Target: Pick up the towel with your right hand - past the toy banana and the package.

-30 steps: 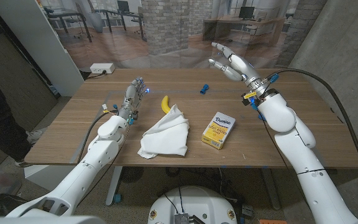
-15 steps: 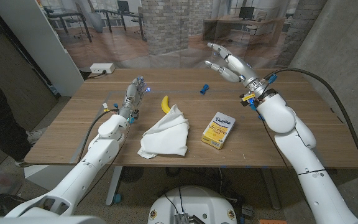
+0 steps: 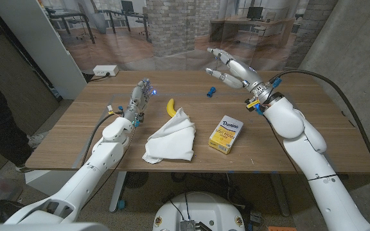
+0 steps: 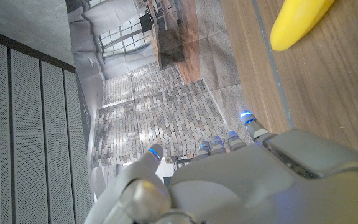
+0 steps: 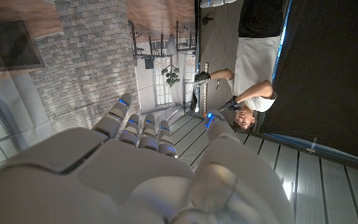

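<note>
A crumpled white towel (image 3: 171, 139) lies on the wooden table (image 3: 76, 128) near its front edge, at the middle. A yellow toy banana (image 3: 170, 106) lies just behind it, also seen as a yellow tip (image 4: 298, 22). A yellow Domino package (image 3: 227, 133) lies to the towel's right. My right hand (image 3: 230, 67) hovers raised above the table's far right part, fingers spread, holding nothing, well away from the towel. My left hand (image 3: 138, 99) stands left of the banana, fingers extended, empty.
A small blue object (image 3: 211, 90) lies on the table's far side, below my right hand. A white power strip (image 3: 105, 70) sits at the table's far left corner. A person (image 5: 241, 102) shows in the right wrist view.
My right hand has swung to the left above the table's far side, toward the small blue object. The left arm, towel, banana and package have not moved.
</note>
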You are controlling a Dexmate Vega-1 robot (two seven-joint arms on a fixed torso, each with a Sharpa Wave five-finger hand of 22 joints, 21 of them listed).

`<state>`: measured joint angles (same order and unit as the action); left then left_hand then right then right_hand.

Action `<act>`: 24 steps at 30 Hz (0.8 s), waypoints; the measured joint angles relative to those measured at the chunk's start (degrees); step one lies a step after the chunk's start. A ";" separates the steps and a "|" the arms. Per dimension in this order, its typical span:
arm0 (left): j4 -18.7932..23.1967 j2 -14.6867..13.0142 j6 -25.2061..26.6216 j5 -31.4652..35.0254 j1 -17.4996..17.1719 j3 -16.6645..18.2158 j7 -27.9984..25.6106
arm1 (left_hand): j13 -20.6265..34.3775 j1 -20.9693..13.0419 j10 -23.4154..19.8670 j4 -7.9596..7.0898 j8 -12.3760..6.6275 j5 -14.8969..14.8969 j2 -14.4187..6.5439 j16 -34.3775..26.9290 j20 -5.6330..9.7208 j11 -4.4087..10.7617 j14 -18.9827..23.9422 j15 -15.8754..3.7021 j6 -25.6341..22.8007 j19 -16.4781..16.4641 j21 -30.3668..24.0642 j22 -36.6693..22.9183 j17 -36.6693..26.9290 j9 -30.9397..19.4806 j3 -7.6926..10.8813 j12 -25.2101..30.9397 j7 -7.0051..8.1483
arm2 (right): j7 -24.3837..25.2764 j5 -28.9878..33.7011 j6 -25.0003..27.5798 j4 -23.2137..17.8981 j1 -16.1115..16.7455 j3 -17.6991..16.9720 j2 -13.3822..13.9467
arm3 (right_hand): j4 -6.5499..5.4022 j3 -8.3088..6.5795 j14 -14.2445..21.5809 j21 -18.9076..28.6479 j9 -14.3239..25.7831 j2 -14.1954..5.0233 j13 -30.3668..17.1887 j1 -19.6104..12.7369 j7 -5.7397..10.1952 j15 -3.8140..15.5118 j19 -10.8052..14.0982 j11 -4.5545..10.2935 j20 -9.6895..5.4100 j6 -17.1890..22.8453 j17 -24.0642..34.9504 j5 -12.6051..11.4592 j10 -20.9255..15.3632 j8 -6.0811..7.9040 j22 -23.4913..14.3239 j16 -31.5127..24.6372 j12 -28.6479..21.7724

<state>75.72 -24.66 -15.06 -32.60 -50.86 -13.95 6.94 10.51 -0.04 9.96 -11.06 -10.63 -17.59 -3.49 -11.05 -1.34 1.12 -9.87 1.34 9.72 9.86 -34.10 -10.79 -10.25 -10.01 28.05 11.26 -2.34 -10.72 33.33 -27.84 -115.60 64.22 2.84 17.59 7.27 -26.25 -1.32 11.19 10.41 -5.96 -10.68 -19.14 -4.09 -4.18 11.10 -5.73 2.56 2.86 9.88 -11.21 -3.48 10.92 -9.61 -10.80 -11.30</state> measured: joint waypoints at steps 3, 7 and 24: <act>-0.34 0.14 0.00 0.05 0.19 0.00 0.16 | 0.00 0.00 0.00 0.00 0.00 0.00 0.00 0.00 0.00 0.00 0.00 0.00 0.00 0.00 0.00 0.00 0.00 0.00 0.00 0.00 0.00 | -0.12 0.66 -0.24 -0.18 -0.10 0.25 0.12 | 0.24 -0.24 0.00 0.00 0.00 0.00 0.00 0.00 0.00 0.00 0.00 0.00 0.00 0.00 0.00 0.00 0.00 0.00 0.00 0.00 0.00; -0.67 0.24 0.00 0.10 0.35 0.00 0.33 | 0.00 0.00 0.00 0.00 0.00 0.00 0.00 0.00 0.00 0.00 0.00 0.00 0.00 0.00 0.00 0.00 0.00 0.00 0.00 0.00 0.00 | -0.33 1.27 -0.56 -0.29 -0.29 0.58 0.26 | 0.48 -0.01 0.00 0.00 0.00 0.21 0.00 -0.21 0.00 0.00 0.00 0.12 0.00 0.00 0.00 0.00 -0.12 0.00 0.00 0.00 0.00; -1.96 0.61 -0.14 0.20 0.97 0.44 1.17 | 0.00 0.00 0.00 0.00 0.00 0.00 0.00 0.00 0.00 0.00 0.00 0.00 0.00 0.00 0.00 0.00 0.00 0.00 0.00 0.00 0.00 | -2.03 3.40 -1.73 -0.43 -1.17 2.24 1.03 | 1.19 -0.23 0.31 0.00 0.00 0.24 0.00 -1.29 0.73 0.31 0.00 0.31 0.00 0.30 0.00 0.00 -0.31 0.00 -0.01 0.00 0.00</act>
<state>73.76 -24.05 -15.21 -32.40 -49.89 -13.52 8.11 10.52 -0.04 9.96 -11.06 -10.63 -17.59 -3.49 -11.05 -1.34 1.12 -9.87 1.34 9.72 9.86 -34.10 -10.79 -10.25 -10.01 28.05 11.26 -2.34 -12.74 36.73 -29.56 -116.03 63.05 5.08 18.62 8.46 -26.49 -1.01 11.19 10.42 -5.72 -10.68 -20.42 -3.36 -3.87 11.10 -5.42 2.56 3.15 9.88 -11.22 -3.79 10.92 -9.62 -10.80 -11.31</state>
